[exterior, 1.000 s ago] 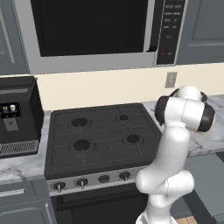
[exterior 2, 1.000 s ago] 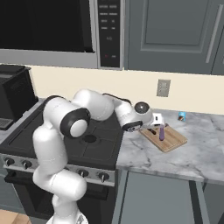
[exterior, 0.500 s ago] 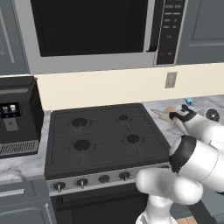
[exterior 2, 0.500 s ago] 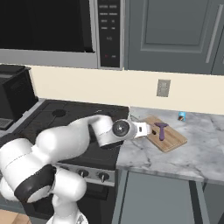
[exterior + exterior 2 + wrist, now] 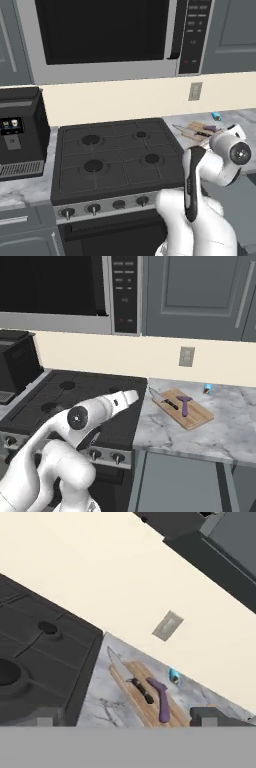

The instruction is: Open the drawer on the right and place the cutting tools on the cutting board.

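The light-brown cutting board (image 5: 192, 415) lies on the marble counter right of the stove. It also shows in the hand view (image 5: 134, 698) and the left base view (image 5: 199, 131). Two cutting tools rest on it: a knife (image 5: 164, 400) with a pale blade and black handle (image 5: 142, 692), and a purple-handled tool (image 5: 184, 404) (image 5: 161, 699). My gripper (image 5: 131, 719) is open with nothing between its fingertips (image 5: 216, 715). It hangs back from the board, over the stove's right edge. The drawer under the counter stands open, its grey inside showing.
A small blue object (image 5: 207, 389) stands behind the board near the wall outlet (image 5: 186, 356). The black stove top (image 5: 117, 155) has four burners and front knobs (image 5: 118, 204). A microwave (image 5: 115, 35) hangs above, and a black coffee machine (image 5: 20, 132) stands at the left.
My hand has drawn back leftward from the board and the arm has folded down low. The purple tool stays lying on the board. The jaws remain wide.
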Available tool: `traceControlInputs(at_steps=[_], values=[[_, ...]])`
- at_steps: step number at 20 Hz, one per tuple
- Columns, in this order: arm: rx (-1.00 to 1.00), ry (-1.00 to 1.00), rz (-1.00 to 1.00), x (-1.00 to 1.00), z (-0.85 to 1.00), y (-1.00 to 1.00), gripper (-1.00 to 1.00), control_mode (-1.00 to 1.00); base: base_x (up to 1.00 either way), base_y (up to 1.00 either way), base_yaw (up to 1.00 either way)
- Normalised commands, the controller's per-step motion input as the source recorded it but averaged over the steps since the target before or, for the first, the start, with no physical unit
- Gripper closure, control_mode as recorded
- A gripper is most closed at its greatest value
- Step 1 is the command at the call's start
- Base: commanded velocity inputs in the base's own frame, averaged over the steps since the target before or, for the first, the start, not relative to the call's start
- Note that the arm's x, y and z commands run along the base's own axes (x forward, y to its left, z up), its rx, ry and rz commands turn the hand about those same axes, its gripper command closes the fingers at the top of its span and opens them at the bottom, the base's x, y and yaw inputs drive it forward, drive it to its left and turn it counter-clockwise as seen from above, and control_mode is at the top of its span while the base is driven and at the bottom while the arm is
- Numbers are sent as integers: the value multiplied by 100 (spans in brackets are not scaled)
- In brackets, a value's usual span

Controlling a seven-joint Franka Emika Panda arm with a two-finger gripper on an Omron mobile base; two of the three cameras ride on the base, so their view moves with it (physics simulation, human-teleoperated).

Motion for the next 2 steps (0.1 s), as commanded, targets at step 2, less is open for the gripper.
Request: traceControlInputs(at_steps=[2], values=[[-25,-4,3,-100,100,100,-100,-100,0,0,0]])
